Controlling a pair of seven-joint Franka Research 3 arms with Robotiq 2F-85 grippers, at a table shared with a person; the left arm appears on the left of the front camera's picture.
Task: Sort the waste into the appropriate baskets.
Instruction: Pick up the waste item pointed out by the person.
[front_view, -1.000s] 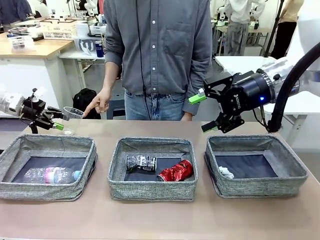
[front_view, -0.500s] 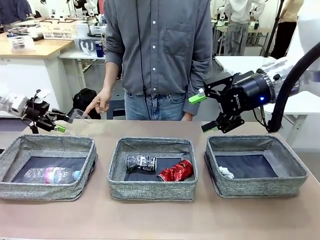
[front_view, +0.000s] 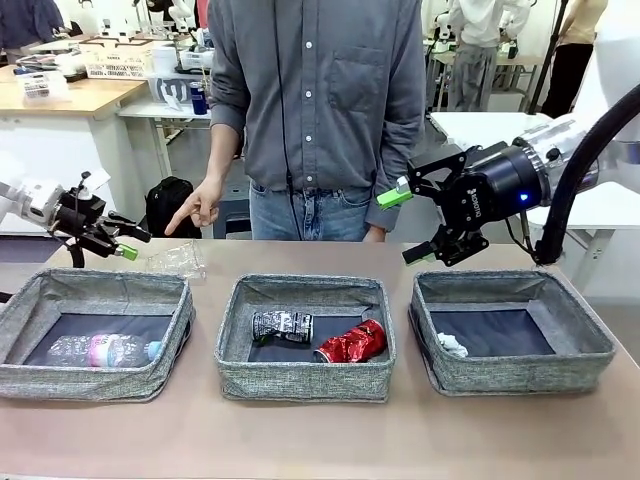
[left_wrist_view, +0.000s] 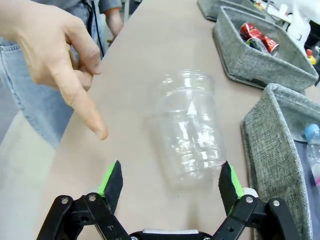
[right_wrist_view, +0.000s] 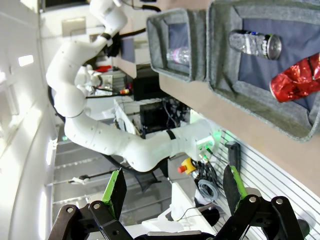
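A clear plastic cup (front_view: 175, 262) lies on its side on the table, just behind the far right corner of the left basket (front_view: 60, 290). My left gripper (front_view: 125, 245) hovers open to the cup's left. In the left wrist view the cup (left_wrist_view: 189, 132) lies free beyond my open fingers (left_wrist_view: 111, 180). The left basket holds a clear bottle with a pink label (front_view: 100, 350). In the middle basket (front_view: 305, 380) lie a dark patterned can (front_view: 282, 326) and a red can (front_view: 352, 342). The right basket (front_view: 520, 375) holds a white paper wad (front_view: 452, 345). My right gripper (front_view: 410, 222) hangs open above that basket's far left corner.
A person stands at the far side of the table, one hand (front_view: 200, 208) pointing down with a finger near the cup. That hand (left_wrist_view: 60, 55) is close to my left fingers. The right wrist view shows the middle basket (right_wrist_view: 220, 60) with both cans.
The cup, up at my left fingertips a second ago, has tipped and dropped onto the table. My left gripper has moved a little to the right. The right arm has not moved.
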